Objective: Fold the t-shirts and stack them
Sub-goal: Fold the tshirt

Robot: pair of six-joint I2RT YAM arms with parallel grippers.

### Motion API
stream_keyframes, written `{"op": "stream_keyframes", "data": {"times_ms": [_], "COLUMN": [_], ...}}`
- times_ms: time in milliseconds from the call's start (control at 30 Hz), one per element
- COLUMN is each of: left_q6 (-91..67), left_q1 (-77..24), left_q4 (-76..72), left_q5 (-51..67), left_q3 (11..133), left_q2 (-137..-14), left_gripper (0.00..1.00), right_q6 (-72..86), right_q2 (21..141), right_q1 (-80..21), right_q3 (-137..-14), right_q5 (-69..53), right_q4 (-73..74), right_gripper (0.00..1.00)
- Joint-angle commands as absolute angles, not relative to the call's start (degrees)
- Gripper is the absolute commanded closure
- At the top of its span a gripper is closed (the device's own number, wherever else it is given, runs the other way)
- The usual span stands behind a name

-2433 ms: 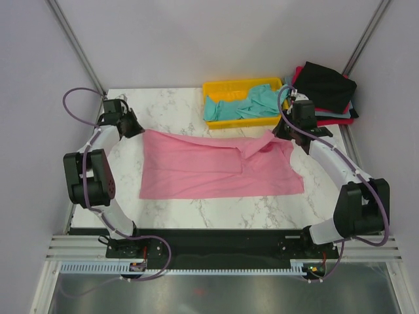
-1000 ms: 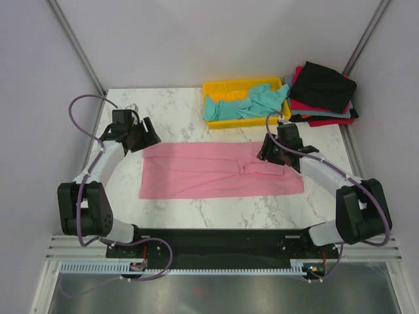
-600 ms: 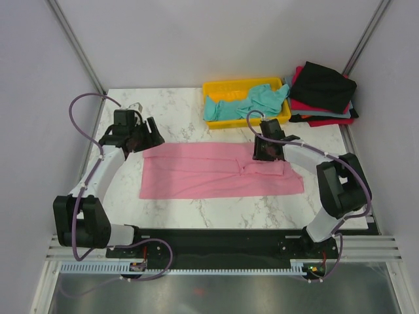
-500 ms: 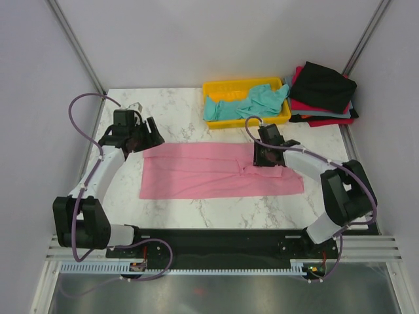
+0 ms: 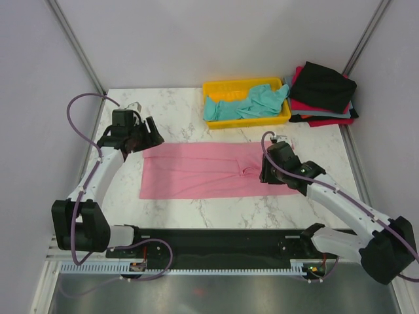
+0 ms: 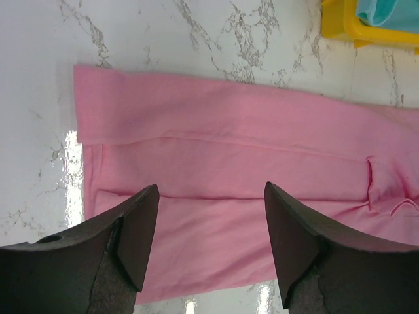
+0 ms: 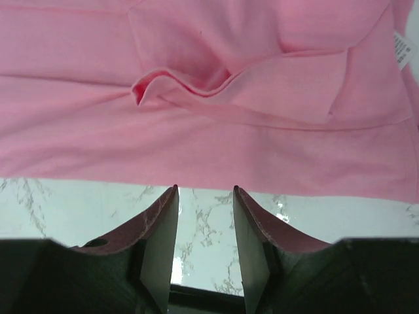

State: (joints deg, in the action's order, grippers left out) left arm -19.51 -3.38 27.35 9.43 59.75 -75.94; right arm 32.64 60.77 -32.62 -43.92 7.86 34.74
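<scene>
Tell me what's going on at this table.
Two robot arms are partway through folding the pink t-shirt, which lies flat on the table as a long folded band. The left gripper hovers open above its left end, and the right gripper hovers open at its near edge toward the right; neither holds cloth. A teal t-shirt sits crumpled in the yellow tray, and a black t-shirt lies folded on a red t-shirt at the far right corner.

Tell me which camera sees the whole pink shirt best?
The top external view: the pink t-shirt shows end to end. The left wrist view catches only one end with its folded layers; the right wrist view, only a bunched crease and a white label.
</scene>
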Motion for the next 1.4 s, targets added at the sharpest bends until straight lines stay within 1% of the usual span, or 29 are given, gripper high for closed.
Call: {"op": "stream_keyframes", "data": {"times_ms": [0, 67, 100, 133, 167, 200, 267, 333, 433, 467, 533, 567, 600, 767, 867, 933, 1000, 1133, 1233, 1300, 1367], "left_q6": [-19.69, -19.69, -19.6, -19.6, -19.6, -19.43, -19.25, -18.99, -18.98, -18.98, -19.07, -19.07, -19.16, -19.16, -18.99, -18.98, -18.98, -19.6, -20.83, -20.74, -20.65], "left_q1": [-3.52, -3.6, -3.69, -3.87, -4.22, -4.39, -5.18, -5.36, -5.36, -5.36, -5.36, -5.36, -5.36, -5.36, -5.45, -6.06, -7.11, -10.89, -12.47, -13.35, -14.59], "left_q4": [26.72, 26.63, 26.72, 26.72, 26.72, 26.63, 26.63, 26.72, 26.72, 26.81, 26.98, 27.07, 26.98, 27.07, 27.07, 27.16, 27.33, 30.92, 33.91, 36.29, 39.19], "left_q5": [10.55, 10.37, 10.2, 9.93, 9.76, 9.23, 8.7, 8.18, 8.0, 8.0, 7.56, 7.65, 7.91, 8.17, 8.87, 9.23, 9.32, 7.82, 7.56, 6.51, 3.89], "left_q3": [61.26, 60.91, 60.82, 60.47, 60.47, 60.38, 60.12, 60.12, 60.29, 60.47, 60.64, 60.73, 60.82, 61.08, 61.52, 61.79, 62.05, 65.3, 68.46, 71.0, 71.98], "left_q2": [-74.09, -73.83, -73.74, -73.57, -73.39, -73.21, -72.86, -72.6, -72.51, -72.6, -72.68, -72.77, -72.69, -73.21, -74.79, -76.19, -78.91, -86.47, -94.46, -100.16, -102.82], "left_gripper": [0.27, 0.27, 0.27, 0.27, 0.27, 0.28, 0.28, 0.28, 0.27, 0.27, 0.27, 0.27, 0.27, 0.27, 0.27, 0.27, 0.27, 0.27, 0.27, 0.29, 0.29], "right_q6": [30.96, 28.66, 27.26, 26.64, 26.28, 25.93, 25.84, 27.15, 31.35, 32.51, 34.44, 36.19, 37.08, 41.39, 40.79, 38.24, 36.05, 31.65, 30.15, 29.27, 28.22], "right_q2": [69.12, 75.73, 82.46, 85.57, 88.22, 92.68, 96.48, 97.03, 92.13, 86.98, 81.24, 75.82, 73.33, 58.22, 56.69, 59.05, 65.81, 79.85, 86.81, 93.06, 98.95], "right_q1": [-32.17, -31.12, -30.85, -30.68, -30.33, -30.15, -29.97, -30.15, -31.28, -32.51, -33.92, -34.88, -35.5, -38.23, -38.14, -37.62, -34.73, -27.36, -25.49, -24.79, -24.79], "right_q3": [-49.9, -57.72, -60.44, -64.91, -66.43, -67.66, -68.21, -64.35, -55.75, -53.46, -47.22, -45.72, -43.35, -40.08, -42.79, -45.87, -49.11, -53.78, -57.91, -60.11, -62.22], "right_q5": [15.11, 15.73, 16.34, 17.22, 17.23, 17.14, 16.61, 14.78, 12.83, 12.75, 12.22, 11.96, 11.52, 10.2, 13.78, 16.68, 16.79, 12.93, 11.96, 11.69, 11.43], "right_q4": [32.89, 31.56, 31.47, 31.38, 31.2, 31.03, 30.41, 28.57, 26.72, 26.63, 26.98, 27.85, 30.47, 37.79, 39.81, 39.2, 37.28, 31.47, 29.36, 27.17, 26.63], "right_gripper": [0.54, 0.56, 0.58, 0.59, 0.59, 0.6, 0.6, 0.62, 0.63, 0.63, 0.63, 0.62, 0.62, 0.6, 0.57, 0.55, 0.55, 0.54, 0.52, 0.51, 0.5]}}
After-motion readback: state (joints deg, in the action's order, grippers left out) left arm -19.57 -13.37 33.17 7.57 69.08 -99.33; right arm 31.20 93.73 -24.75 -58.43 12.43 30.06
